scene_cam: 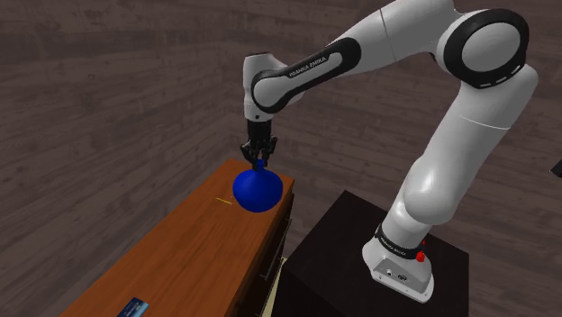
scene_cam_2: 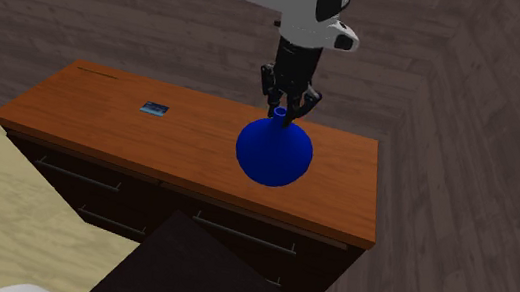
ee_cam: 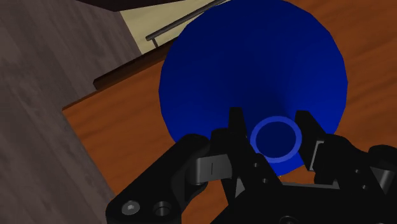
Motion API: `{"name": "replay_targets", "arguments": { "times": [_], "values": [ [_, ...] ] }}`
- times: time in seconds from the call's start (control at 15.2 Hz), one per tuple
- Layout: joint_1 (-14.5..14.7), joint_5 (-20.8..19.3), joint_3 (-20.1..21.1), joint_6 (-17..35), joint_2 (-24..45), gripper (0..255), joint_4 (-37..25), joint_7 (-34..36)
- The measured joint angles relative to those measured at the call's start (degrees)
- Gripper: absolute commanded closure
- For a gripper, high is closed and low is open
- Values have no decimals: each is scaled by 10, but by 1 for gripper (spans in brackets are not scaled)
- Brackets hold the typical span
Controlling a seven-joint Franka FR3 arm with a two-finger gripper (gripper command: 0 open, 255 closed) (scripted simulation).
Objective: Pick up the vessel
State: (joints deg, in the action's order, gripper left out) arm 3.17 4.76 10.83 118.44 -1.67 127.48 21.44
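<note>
The vessel is a round, deep-blue vase [scene_cam: 257, 191] [scene_cam_2: 273, 154] [ee_cam: 254, 70] with a narrow neck and an open rim. It is near the end of a brown wooden dresser top [scene_cam: 189, 252] [scene_cam_2: 148, 142] that lies closest to the wall. My black gripper [scene_cam: 261, 162] [scene_cam_2: 281, 115] [ee_cam: 275, 137] comes straight down over it. Its fingers [ee_cam: 236, 127] are shut on the vase's neck, one on each side of the rim. I cannot tell whether the vase's bottom is off the wood.
A small blue card [scene_cam: 132, 308] [scene_cam_2: 154, 109] lies on the dresser far from the vase. A thin stick [scene_cam: 225, 200] lies near the vase. The black stand [scene_cam: 360, 261] [scene_cam_2: 193, 273] is beside the dresser's drawer front [scene_cam_2: 122, 195]. Plank walls close in behind.
</note>
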Motion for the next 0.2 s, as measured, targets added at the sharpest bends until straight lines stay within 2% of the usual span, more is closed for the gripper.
{"name": "replay_targets", "arguments": {
  "times": [0.2],
  "values": [
    [0, 1, 0, -20, -10, 255, -10, 1]
  ]
}}
